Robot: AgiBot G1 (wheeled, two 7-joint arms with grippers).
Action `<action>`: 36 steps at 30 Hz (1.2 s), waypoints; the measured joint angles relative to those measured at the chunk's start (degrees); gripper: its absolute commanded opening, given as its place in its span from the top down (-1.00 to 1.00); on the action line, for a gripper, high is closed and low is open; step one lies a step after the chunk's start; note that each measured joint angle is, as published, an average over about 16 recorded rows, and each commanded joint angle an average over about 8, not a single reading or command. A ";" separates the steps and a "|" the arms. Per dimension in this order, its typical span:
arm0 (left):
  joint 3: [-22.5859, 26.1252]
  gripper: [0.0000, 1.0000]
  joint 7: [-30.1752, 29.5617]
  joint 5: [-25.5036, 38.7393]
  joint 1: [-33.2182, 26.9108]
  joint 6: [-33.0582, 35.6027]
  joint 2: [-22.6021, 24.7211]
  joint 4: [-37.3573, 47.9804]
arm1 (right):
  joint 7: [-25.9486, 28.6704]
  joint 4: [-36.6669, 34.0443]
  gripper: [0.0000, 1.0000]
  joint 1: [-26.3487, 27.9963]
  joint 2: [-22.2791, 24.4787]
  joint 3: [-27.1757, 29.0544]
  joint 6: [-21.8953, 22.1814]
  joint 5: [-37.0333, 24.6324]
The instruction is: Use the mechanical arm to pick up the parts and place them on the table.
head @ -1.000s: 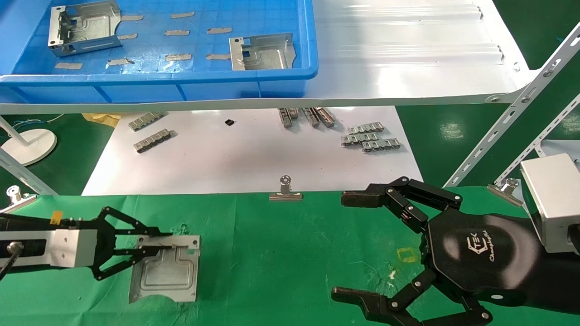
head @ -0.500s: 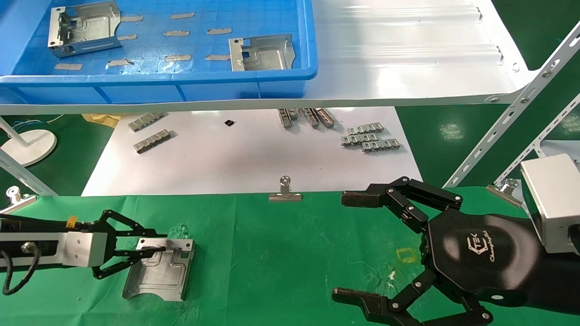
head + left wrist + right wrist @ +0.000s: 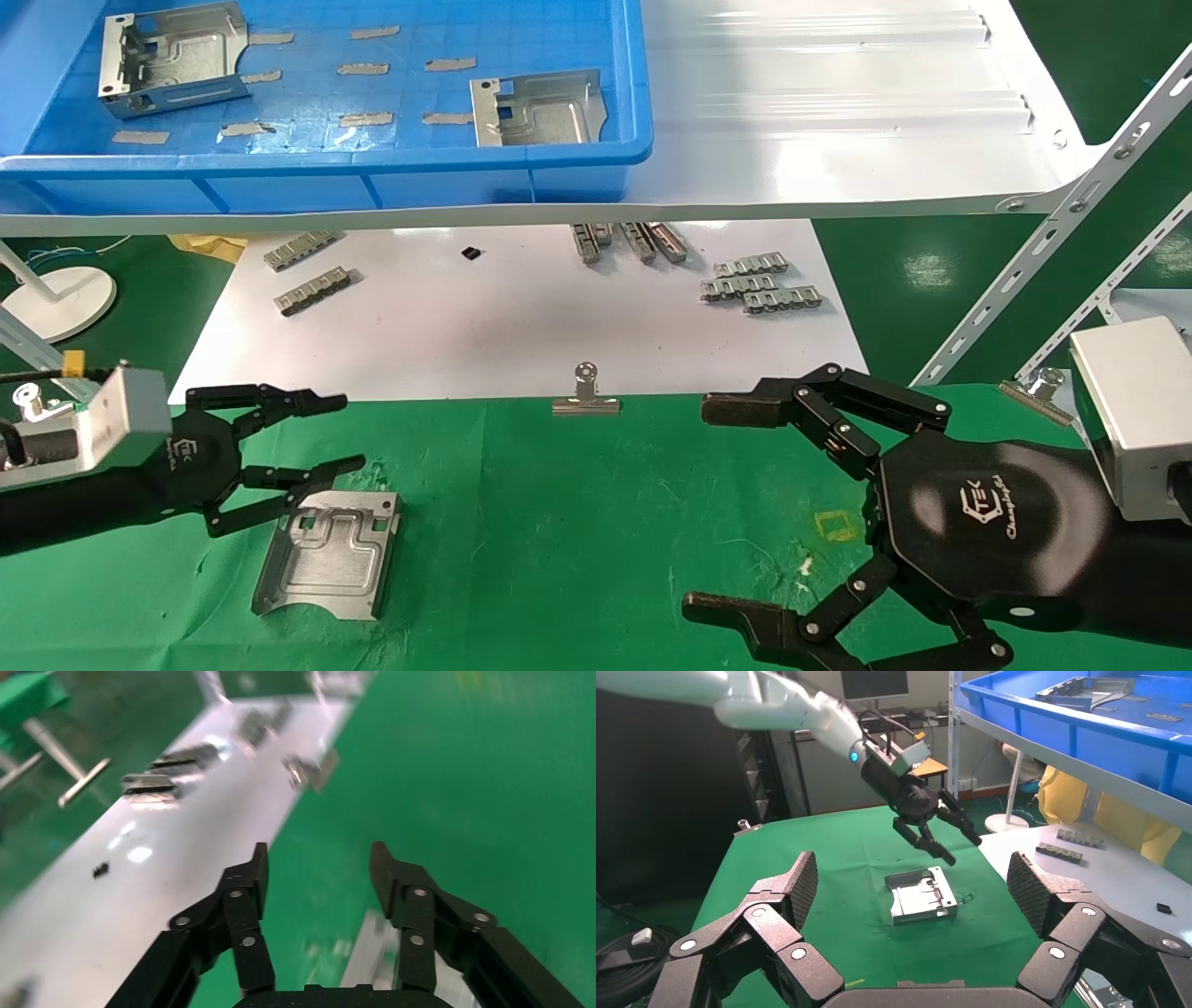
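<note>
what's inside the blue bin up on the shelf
Inside the blue bin lie two silver parts, one at its far left and one near its front right corner, among flat grey tape scraps. Its left end is cut off from view.

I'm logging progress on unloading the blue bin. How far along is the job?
One bracket lies flat on the green table. Nothing is in hand: the left gripper hangs open above it, the right gripper open over the table. Two brackets remain in the bin.

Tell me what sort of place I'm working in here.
Likely a factory parts-handling bench: stamped metal brackets in a blue bin on a white shelf, and a green-clothed table where the left gripper has set one down.
</note>
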 measured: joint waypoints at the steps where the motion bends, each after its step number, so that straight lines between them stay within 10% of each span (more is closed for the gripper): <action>1: -0.44 -1.00 -1.02 -1.08 0.62 0.03 -0.09 -0.02 | 0.00 0.00 -1.00 0.00 0.00 0.00 0.00 0.00; 36: -10.22 -1.00 -20.14 -6.27 10.06 -2.06 -3.63 -22.10 | -0.01 -0.03 -1.00 0.01 0.00 -0.02 0.00 0.01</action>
